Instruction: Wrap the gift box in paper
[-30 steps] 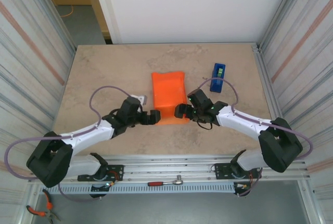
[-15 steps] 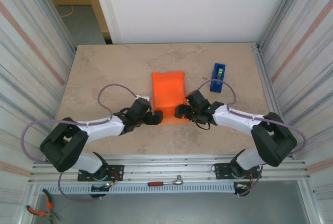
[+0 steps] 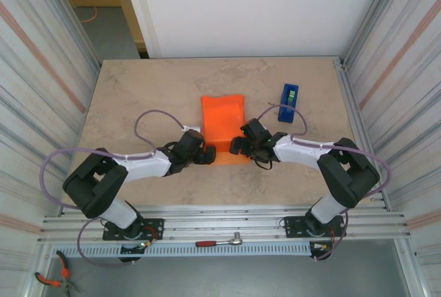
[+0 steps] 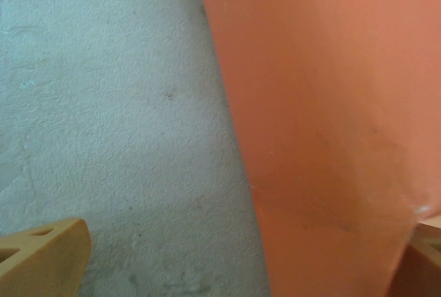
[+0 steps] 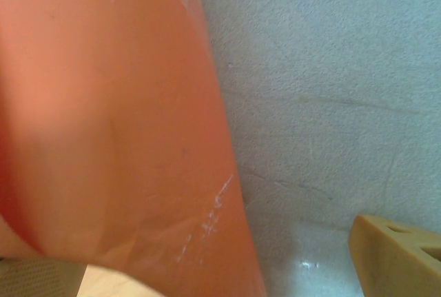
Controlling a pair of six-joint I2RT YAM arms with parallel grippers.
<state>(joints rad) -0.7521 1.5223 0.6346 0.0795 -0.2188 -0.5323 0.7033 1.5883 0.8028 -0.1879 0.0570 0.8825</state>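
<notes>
Top view first: the paper (image 3: 223, 125) sits pretty much dead centre on the beige surface (image 3: 138, 97), long side running 12 to 6. It isn't lying flat. It's humped up like a bundle, far edge a bit wavy, near edge flared out wider. I can't tell what's underneath, so no word on the gift box from me.

Both arms reach in from the near edge and meet at the bottom of the sheet. The left pincer (image 3: 206, 154) is at the paper's 7 o'clock corner, right up against the edge. The right pincer (image 3: 236, 146) is at the 5 o'clock corner, same deal, touching or just about.

In the left wrist view the tan fingers (image 4: 43, 255) stand wide apart. One is over bare surface at 7 o'clock in the frame, the other is tucked at 5 o'clock beside the orange sheet, and the paper's edge runs between them. So it's spread open, not clamped on anything.

The right wrist view mirrors that: one finger (image 5: 398, 252) is out over the surface at 5 o'clock, with orange covering the left half of the frame. That pincer is spread wide too, nothing pinched. There's a pale patch at 7 o'clock that I can't make out.

The blue tape dispenser (image 3: 289, 102) sits at about 2 o'clock from the paper, well apart from it.
</notes>
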